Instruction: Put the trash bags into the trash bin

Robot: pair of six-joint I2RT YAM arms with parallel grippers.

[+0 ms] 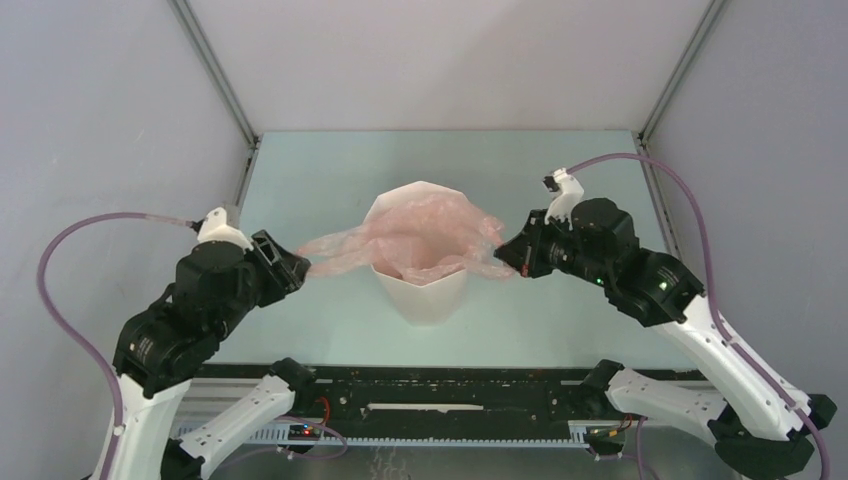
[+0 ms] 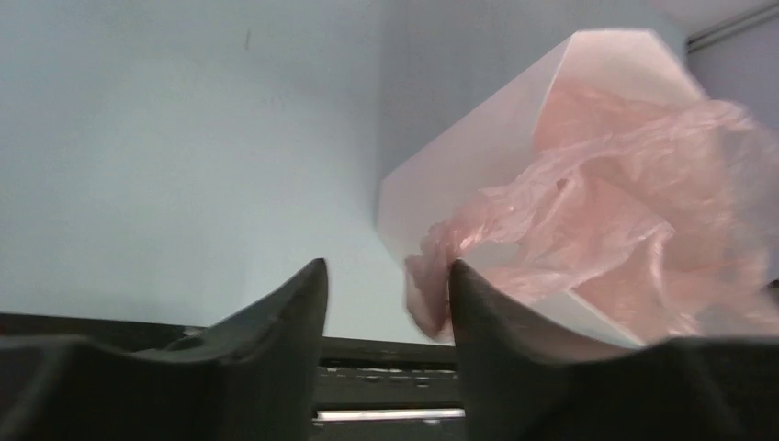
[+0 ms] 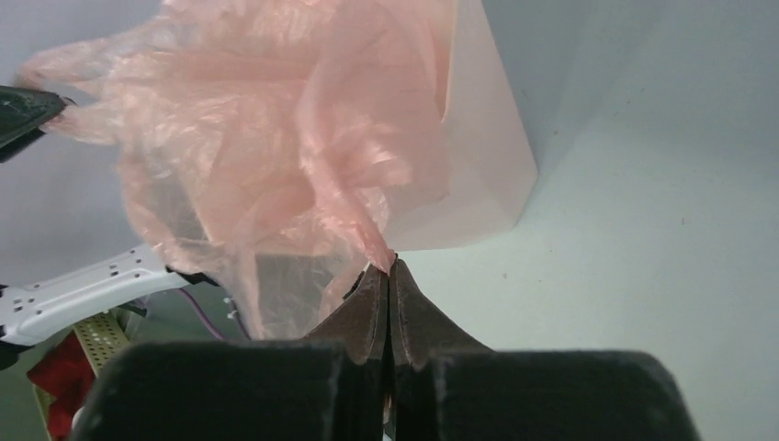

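The white faceted trash bin [image 1: 425, 295] stands upright in the middle of the table. The pale-pink trash bag [image 1: 420, 235] is spread over its mouth, partly sunk inside, with ends hanging out left and right. My right gripper [image 1: 512, 258] is shut on the bag's right end, just right of the rim; in the right wrist view the fingertips [image 3: 390, 268] pinch the film [image 3: 276, 138] beside the bin [image 3: 482, 175]. My left gripper [image 1: 302, 266] is open at the bag's left end. In the left wrist view a fold of bag [image 2: 427, 289] lies against the right finger [image 2: 478, 322], beside the bin [image 2: 478, 156].
Grey enclosure walls with metal corner posts [image 1: 215, 70] close in the table on the left, back and right. A black rail [image 1: 440, 385] with wiring runs along the near edge between the arm bases. The left arm's pink cable [image 1: 60, 250] loops out to the left.
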